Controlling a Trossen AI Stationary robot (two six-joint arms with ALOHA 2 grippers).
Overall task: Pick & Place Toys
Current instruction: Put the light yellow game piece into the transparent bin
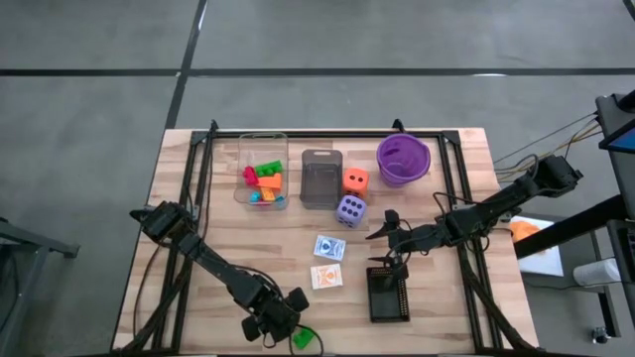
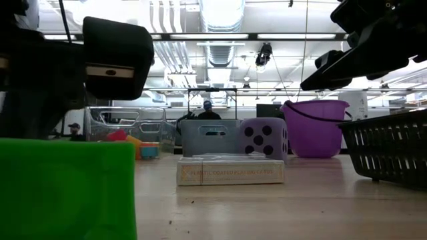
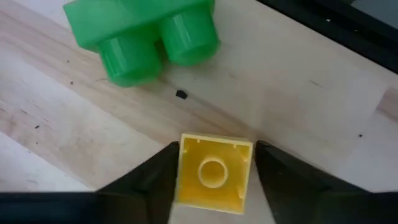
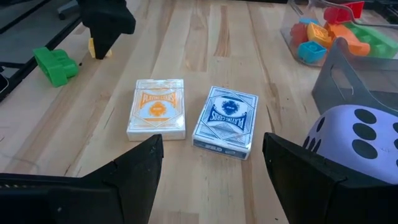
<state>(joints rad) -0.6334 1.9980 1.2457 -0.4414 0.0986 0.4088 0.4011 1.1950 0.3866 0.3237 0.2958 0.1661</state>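
Left tool (image 3: 214,186): located at 7 o'clock of the wooden surface (image 1: 446,307) near its front edge, fingers pinching a yellow brick (image 3: 213,173) by two opposite sides, hollow underside turned toward the wrist camera. Green brick (image 1: 304,338): lying on the surface just beside that tool, at its 4 o'clock in the high view; its two round studs are shown side by side in the left wrist view, the long axis running across them. Right tool (image 1: 378,230): held above the surface at 3 o'clock of centre, fingers spread and empty, aimed toward 9 o'clock over the card packs. Blue card pack (image 1: 329,247) and orange card pack (image 1: 325,278): laid flat near centre, side by side and slightly apart, the blue one at 12 o'clock of the orange one; in the right wrist view their long axes are seen roughly parallel. Purple die (image 1: 350,209): at 1 o'clock of the blue pack. Orange die (image 1: 355,180): just at 12 o'clock of the purple die. Clear bin (image 1: 244,164): at 11 o'clock of centre, filled with mixed coloured bricks (image 1: 266,181). Grey bin (image 1: 320,178), purple bowl (image 1: 403,160) and black bin (image 1: 388,295): recorded at 12, 1 and 5 o'clock of centre respectively.
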